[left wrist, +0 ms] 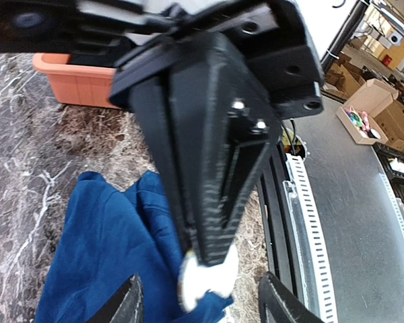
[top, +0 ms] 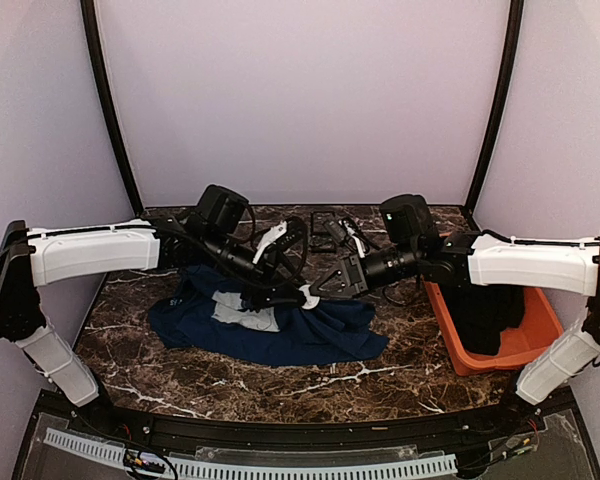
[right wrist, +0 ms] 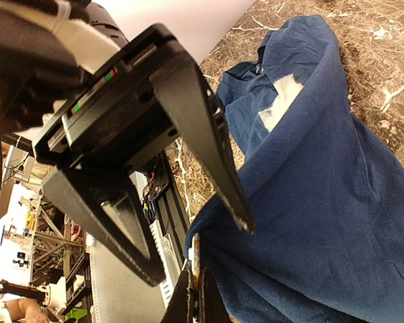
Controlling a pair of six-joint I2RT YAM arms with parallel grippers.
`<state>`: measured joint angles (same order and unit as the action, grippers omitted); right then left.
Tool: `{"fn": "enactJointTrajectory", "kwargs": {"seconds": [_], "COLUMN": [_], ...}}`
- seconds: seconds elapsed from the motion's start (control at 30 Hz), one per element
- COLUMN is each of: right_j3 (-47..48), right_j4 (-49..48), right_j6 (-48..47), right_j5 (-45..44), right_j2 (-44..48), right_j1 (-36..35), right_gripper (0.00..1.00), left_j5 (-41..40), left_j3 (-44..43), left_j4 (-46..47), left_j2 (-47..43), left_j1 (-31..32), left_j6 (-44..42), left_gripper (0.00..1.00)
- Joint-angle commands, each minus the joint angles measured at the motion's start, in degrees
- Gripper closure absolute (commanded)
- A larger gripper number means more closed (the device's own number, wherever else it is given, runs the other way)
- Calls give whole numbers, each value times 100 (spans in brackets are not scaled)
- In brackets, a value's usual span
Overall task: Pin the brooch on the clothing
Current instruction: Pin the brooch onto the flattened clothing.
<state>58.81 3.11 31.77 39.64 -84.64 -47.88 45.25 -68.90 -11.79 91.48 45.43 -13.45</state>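
The clothing (top: 280, 338), a navy T-shirt with a pale print, lies crumpled on the marble table between the two arms. The brooch (top: 308, 296) shows its white back at the shirt's raised edge. My right gripper (right wrist: 200, 299) is shut on the brooch (right wrist: 196, 252), which appears edge-on against the blue cloth (right wrist: 323, 188) in the right wrist view. In the left wrist view the right arm's black fingers (left wrist: 215, 168) pinch the white disc (left wrist: 209, 279) over the shirt (left wrist: 101, 242). My left gripper (left wrist: 202, 308) is open, its fingers (right wrist: 202, 128) standing either side of the brooch and shirt edge.
An orange bin (top: 480, 362) holding a black garment (top: 485, 315) sits at the right of the table and also shows in the left wrist view (left wrist: 74, 77). Small dark objects (top: 330, 230) lie at the back centre. The table's near rail (left wrist: 303, 202) runs close by.
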Motion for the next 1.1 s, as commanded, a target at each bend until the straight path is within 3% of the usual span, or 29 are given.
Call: {"fn": "enactJointTrajectory", "kwargs": {"seconds": [0.0,0.1,0.63,1.07], "right_j3": [69,106,74,-25], "right_j4": [-35,-23,-83,-159], "right_j6": [-76,-87,-100,-78], "right_j5": [80,88,126,140], "right_j2": [135,129,88,103], "right_j1": [32,32,31,50], "right_gripper": [100,100,100,100], "left_j5": [107,152,93,125], "left_j3": [4,-100,-109,-229], "left_j4": [27,-154,18,-707], "left_j2": [-41,135,198,108], "left_j1": [-78,-74,-70,-87], "left_j6": [156,140,310,-423], "left_gripper": [47,53,56,54]}}
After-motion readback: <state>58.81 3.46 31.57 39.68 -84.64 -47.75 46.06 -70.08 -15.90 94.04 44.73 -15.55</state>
